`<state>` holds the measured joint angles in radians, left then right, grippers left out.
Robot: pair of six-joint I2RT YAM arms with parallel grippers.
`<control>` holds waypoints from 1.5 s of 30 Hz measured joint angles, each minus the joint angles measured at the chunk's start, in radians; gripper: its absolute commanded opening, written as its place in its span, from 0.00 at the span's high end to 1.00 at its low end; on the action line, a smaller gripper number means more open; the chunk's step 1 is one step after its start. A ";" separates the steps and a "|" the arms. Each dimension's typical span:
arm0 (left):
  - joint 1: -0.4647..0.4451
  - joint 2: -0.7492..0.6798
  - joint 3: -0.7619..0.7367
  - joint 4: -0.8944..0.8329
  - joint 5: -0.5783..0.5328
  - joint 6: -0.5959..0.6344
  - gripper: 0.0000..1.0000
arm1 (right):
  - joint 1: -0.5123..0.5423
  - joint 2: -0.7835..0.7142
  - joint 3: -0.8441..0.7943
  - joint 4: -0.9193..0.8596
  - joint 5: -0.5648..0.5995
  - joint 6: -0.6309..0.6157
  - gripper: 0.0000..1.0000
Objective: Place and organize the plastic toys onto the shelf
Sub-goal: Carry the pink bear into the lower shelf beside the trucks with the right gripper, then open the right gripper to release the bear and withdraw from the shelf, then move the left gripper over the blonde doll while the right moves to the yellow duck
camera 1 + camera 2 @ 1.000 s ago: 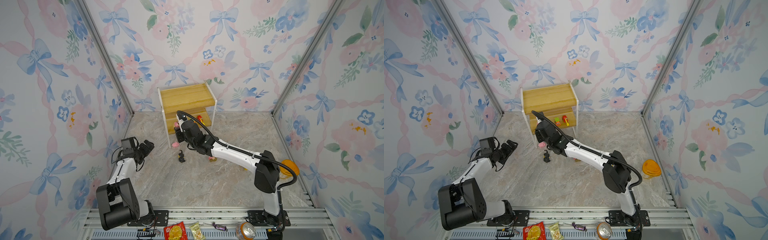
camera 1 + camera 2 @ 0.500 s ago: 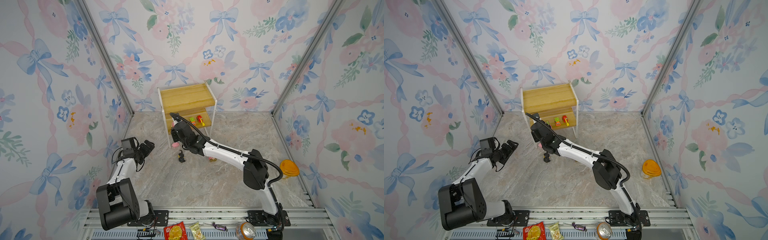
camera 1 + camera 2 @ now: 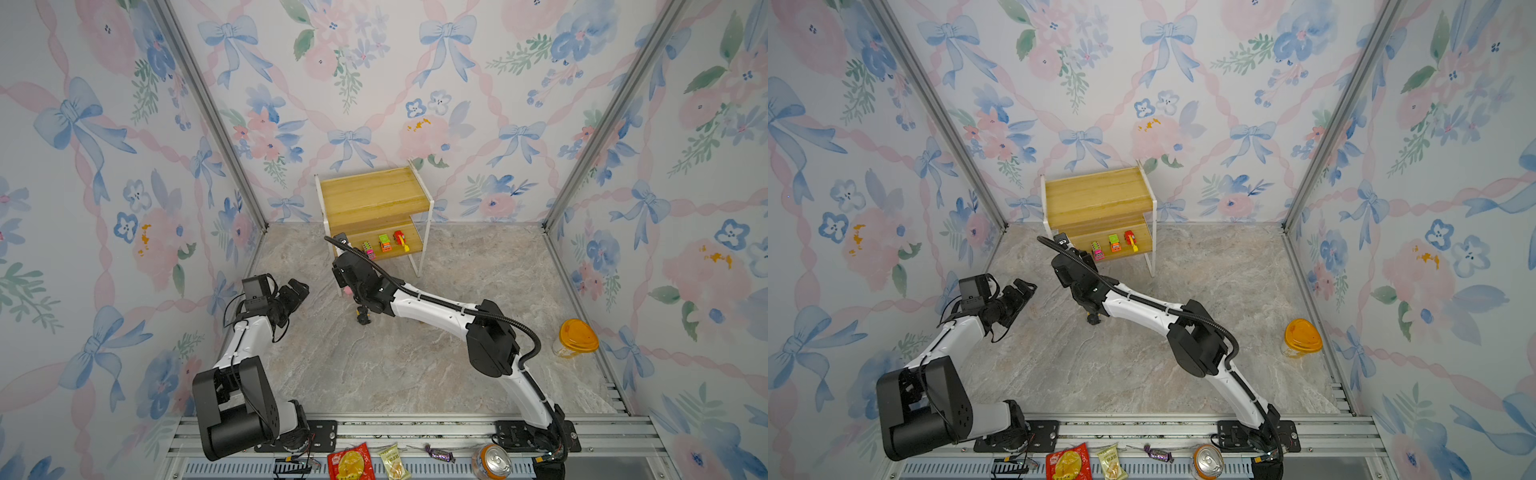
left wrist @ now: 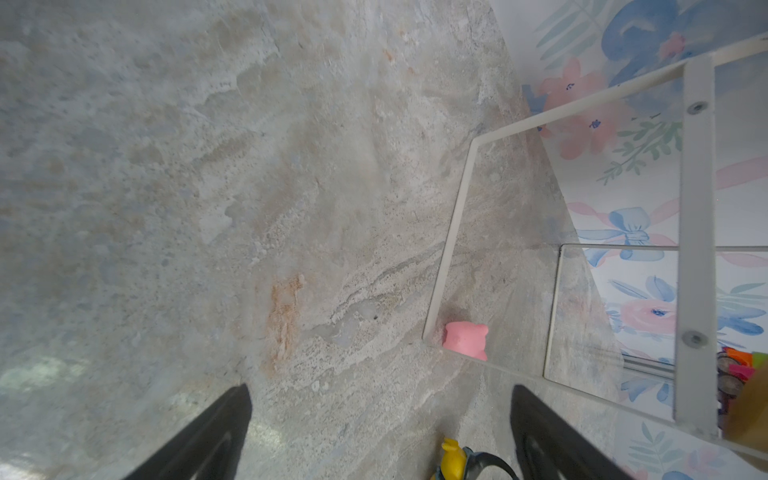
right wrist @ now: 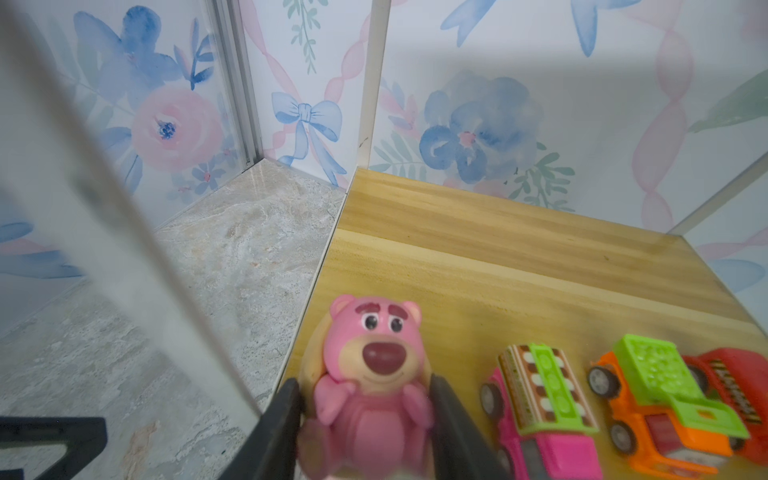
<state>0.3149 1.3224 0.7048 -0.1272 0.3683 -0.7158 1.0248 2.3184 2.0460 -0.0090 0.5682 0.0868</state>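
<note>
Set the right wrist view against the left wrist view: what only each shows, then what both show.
Right wrist only: the right gripper, jaws shut on the pink bear figure at the lower board's edge, beside the pink car.
Left wrist only: the pink pig beside a corner of the white frame; the black-yellow figure, cut off at the picture's edge.
Both: the left gripper, jaws open and empty, only part of a finger in the right wrist view; the marble floor, that frame, the wallpaper, and the cars, mere coloured scraps in the left wrist view.

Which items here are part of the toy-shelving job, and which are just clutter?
Job: shelf, pink bear in right gripper, pink car, green-orange car, red car, pink pig, black-yellow figure.
Clutter: snack packets, wrapped candy, drink can, orange-lidded cup.
</note>
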 measured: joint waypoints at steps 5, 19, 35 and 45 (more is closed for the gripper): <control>0.000 0.000 0.000 0.000 0.000 0.000 0.02 | 0.000 0.021 0.030 0.007 0.023 -0.020 0.51; 0.000 0.000 0.000 0.000 0.000 0.000 0.02 | -0.003 0.032 0.041 0.062 0.046 -0.058 0.33; 0.000 -0.006 -0.028 0.006 -0.003 0.000 0.02 | 0.013 -0.379 -0.513 0.298 0.006 -0.064 0.26; -0.087 -0.032 -0.045 0.006 -0.040 0.001 0.02 | 0.050 -0.673 -0.951 0.222 -0.004 0.118 0.29</control>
<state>0.2283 1.2903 0.6598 -0.1207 0.3283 -0.7147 1.0744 1.6455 1.0950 0.2127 0.5644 0.2050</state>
